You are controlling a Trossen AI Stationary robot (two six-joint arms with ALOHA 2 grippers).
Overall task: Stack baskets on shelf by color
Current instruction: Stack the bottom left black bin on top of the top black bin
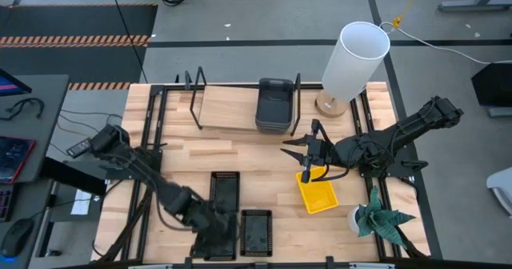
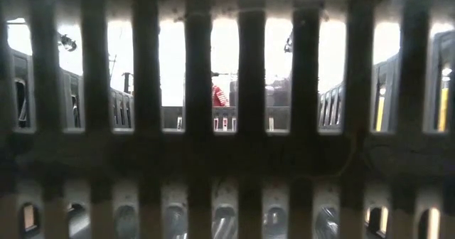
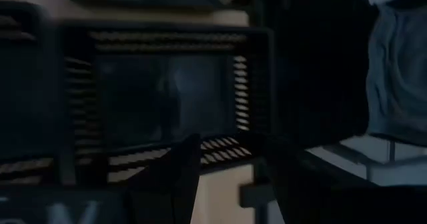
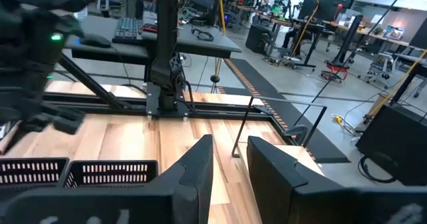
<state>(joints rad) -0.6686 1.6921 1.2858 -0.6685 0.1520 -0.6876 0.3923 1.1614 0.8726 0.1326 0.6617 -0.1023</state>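
Sorting by colour, with little on the shelf [image 1: 228,107] so far: only a dark grey stack of baskets [image 1: 274,105] at its right end, bare board to the left of it. Black mesh baskets [image 1: 225,190] down at the near edge of the table, one of them filling the left wrist view [image 3: 167,97]. One yellow basket [image 1: 320,195] out on the table to the right of them, well apart from the shelf.

Left gripper [image 1: 210,222] low over the black baskets at the near edge; partly open, cannot tell whether it has hold of one. Right gripper [image 1: 308,158] well above the far corner of the yellow basket, partly open [image 4: 223,177], with nothing seen in the gap.

For the black baskets: take one by a long mesh wall, near its middle, so that it hangs level. Lift straight up until clear of its neighbours before swinging toward the shelf. Come in over the wire end frame rather than through it. Set down on the bare board, beside the grey stack and not on it, square to the board's edge, leaving room for yellow. Keep wide of the lamp [image 1: 352,61] and of the other arm.
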